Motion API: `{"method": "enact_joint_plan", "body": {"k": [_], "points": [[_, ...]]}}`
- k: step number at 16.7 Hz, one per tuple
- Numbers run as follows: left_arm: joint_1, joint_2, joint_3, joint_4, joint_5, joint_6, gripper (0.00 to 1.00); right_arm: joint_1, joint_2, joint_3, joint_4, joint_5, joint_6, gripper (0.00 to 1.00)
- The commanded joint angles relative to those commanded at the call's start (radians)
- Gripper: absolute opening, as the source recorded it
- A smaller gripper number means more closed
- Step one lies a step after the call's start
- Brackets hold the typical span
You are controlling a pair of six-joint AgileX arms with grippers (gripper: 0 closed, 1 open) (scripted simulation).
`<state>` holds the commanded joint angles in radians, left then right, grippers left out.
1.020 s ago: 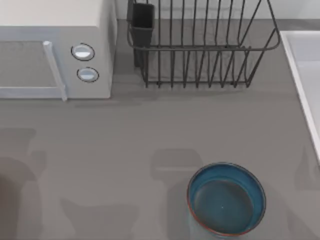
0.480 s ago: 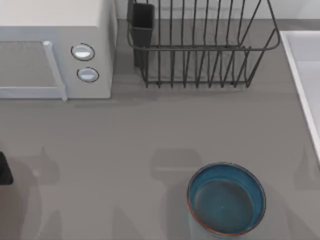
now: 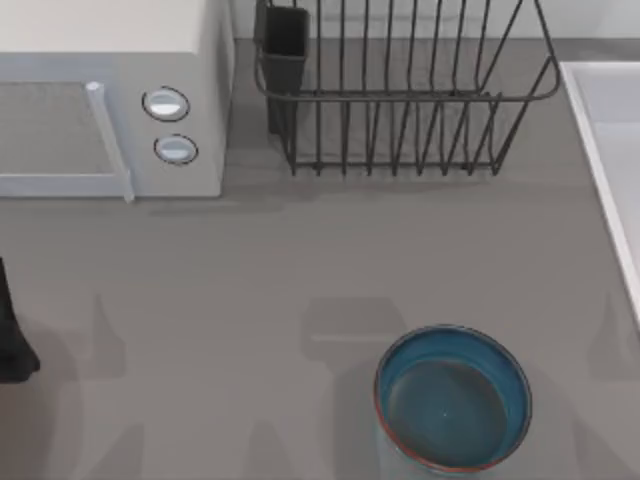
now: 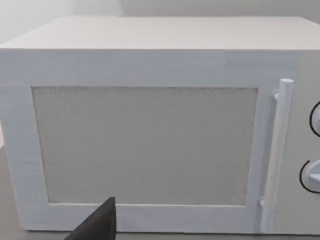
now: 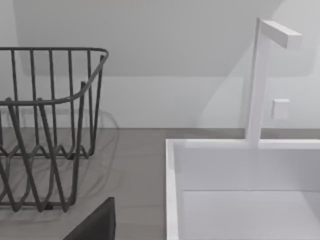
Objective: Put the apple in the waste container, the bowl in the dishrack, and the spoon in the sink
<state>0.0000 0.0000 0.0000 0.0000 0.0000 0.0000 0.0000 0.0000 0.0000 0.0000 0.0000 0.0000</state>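
The bowl point(image 3: 452, 398), blue-teal inside with a reddish-brown rim, stands upright on the grey table near the front, right of centre. At the back centre is the dark wire dishrack point(image 3: 400, 96) with its cutlery cup point(image 3: 285, 45) at the left corner; the right wrist view has the dishrack point(image 5: 50, 101) beside the white sink point(image 5: 172, 190). The sink point(image 3: 615, 110) runs along the table's right edge. A dark part of my left gripper point(image 3: 10, 335) pokes in at the left edge, far from the bowl, and my left gripper point(image 4: 97, 225) faces the microwave. My right gripper point(image 5: 97, 222) points toward the dishrack and sink. The apple, spoon and waste container are out of view.
A white microwave point(image 3: 110, 40) with two round knobs fills the back left corner, and its door point(image 4: 145, 140) and handle are close in the left wrist view. A white faucet point(image 5: 255, 80) rises behind the sink. Open grey tabletop lies between microwave, dishrack and bowl.
My left arm has come into the top view at the left edge and moved farther up it. Its shadows on the table have shifted. The bowl has stayed put.
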Motion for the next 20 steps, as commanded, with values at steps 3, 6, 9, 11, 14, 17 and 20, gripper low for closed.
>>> {"method": "enact_joint_plan", "body": {"k": [3,6,9,11,14,17,20], "points": [[0.0,0.0,0.0,0.0,0.0,0.0,1.0,0.0,0.001,0.001,-0.001,0.0,0.0,1.0],[0.0,0.0,0.0,0.0,0.0,0.0,1.0,0.031,0.065,0.063,-0.061,0.002,0.032,1.0],[0.0,0.0,0.0,0.0,0.0,0.0,1.0,0.101,0.223,0.204,-0.197,0.002,0.102,1.0],[0.0,0.0,0.0,0.0,0.0,0.0,1.0,0.162,0.378,0.325,-0.318,0.0,0.162,1.0],[0.0,0.0,0.0,0.0,0.0,0.0,1.0,0.264,0.67,0.523,-0.526,-0.003,0.266,1.0],[0.0,0.0,0.0,0.0,0.0,0.0,1.0,0.365,0.979,0.719,-0.738,-0.007,0.372,1.0],[0.0,0.0,0.0,0.0,0.0,0.0,1.0,0.456,1.236,0.902,-0.923,-0.008,0.467,1.0]]}}
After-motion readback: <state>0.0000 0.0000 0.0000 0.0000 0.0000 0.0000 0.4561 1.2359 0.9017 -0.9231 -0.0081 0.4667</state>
